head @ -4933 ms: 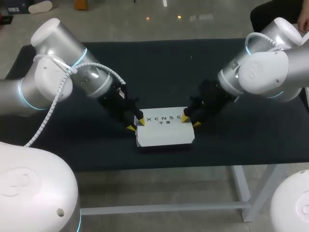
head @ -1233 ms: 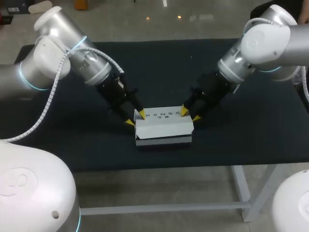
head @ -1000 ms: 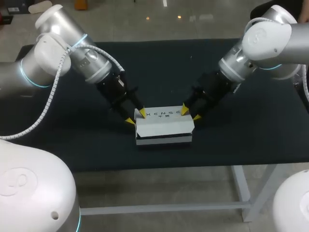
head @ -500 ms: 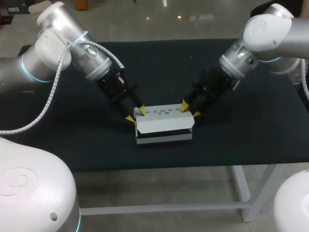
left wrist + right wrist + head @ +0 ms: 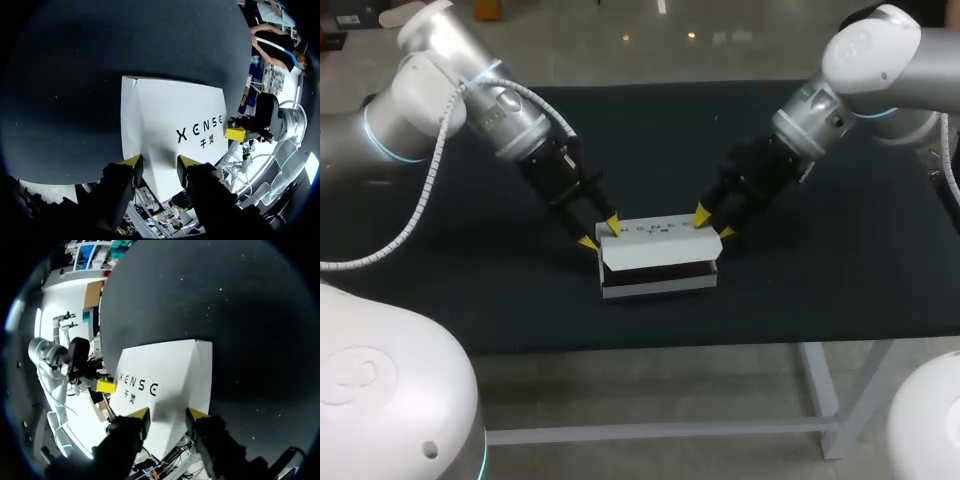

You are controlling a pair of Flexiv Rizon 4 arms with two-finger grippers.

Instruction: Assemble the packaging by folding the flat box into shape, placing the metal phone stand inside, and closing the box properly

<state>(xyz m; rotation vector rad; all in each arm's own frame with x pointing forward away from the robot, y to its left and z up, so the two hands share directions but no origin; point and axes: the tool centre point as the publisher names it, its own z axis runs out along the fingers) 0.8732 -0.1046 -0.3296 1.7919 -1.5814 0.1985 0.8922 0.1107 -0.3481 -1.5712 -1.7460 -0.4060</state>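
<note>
The white printed box (image 5: 660, 284) sits on the black table near its front edge. Its lid (image 5: 658, 245) is tilted up, with a dark gap under the front flap; I cannot see inside, and no phone stand shows. My left gripper (image 5: 601, 234) holds the lid's left end and my right gripper (image 5: 714, 224) its right end, each with one yellow tip on top and one at the side. In the left wrist view the lid (image 5: 170, 120) runs in between the fingers of the left gripper (image 5: 160, 162). Likewise the lid (image 5: 165, 380) fills the right gripper (image 5: 168, 415).
The black mat (image 5: 650, 140) stretches bare behind the box and to both sides. The table's front edge lies a short way in front of the box. Both arms slant in from the rear corners.
The lid has risen at the front, opening a dark gap over the base. Both grippers have moved up and slightly back with the lid's ends.
</note>
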